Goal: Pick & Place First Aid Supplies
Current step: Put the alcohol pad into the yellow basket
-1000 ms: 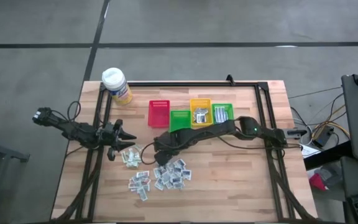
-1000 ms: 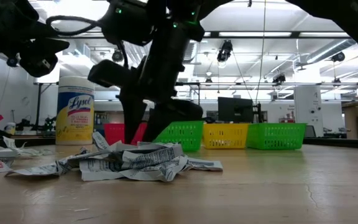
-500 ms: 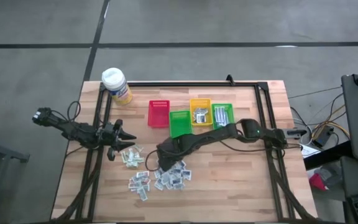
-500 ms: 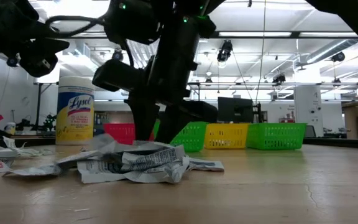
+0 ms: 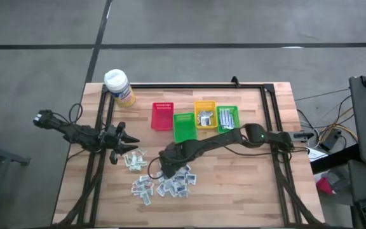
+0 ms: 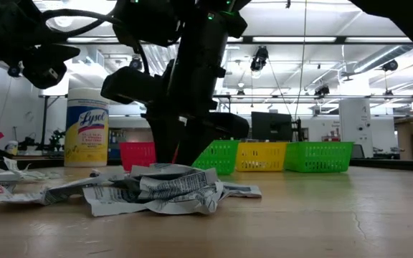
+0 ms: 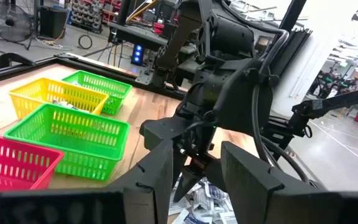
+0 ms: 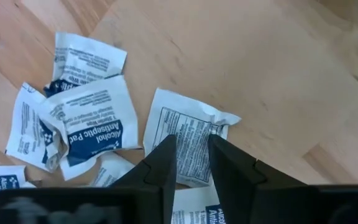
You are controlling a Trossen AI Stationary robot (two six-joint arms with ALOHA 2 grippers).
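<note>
The first aid supplies are small white packets with blue print, lying in a loose pile (image 5: 170,181) on the wooden table, with a few more (image 5: 134,161) to its left. My right gripper (image 5: 164,168) points down over the pile. Its fingers stand a narrow gap apart on either side of one white packet (image 8: 188,146). In the low view its fingers (image 6: 174,154) reach down behind the crumpled pile (image 6: 156,193). My left gripper (image 5: 122,137) waits level above the table's left side, open, with nothing between its fingers (image 7: 194,180). My right gripper comes down from above onto the pile, its two fingers (image 8: 163,162) on either side of the near edge (image 8: 191,158) of one flat white packet lying on the table. I cannot tell whether the fingertips touch it.
Red (image 5: 162,116), green (image 5: 183,126), yellow (image 5: 204,114) and green (image 5: 227,116) bins stand in a row at the far middle. A yellow wipes bottle (image 5: 119,87) stands at the far left corner. Black frame rails (image 5: 272,127) run along the table's sides.
My right gripper has moved toward the table's near edge and slightly down onto the pile. Some packets in the pile have shifted under it.
</note>
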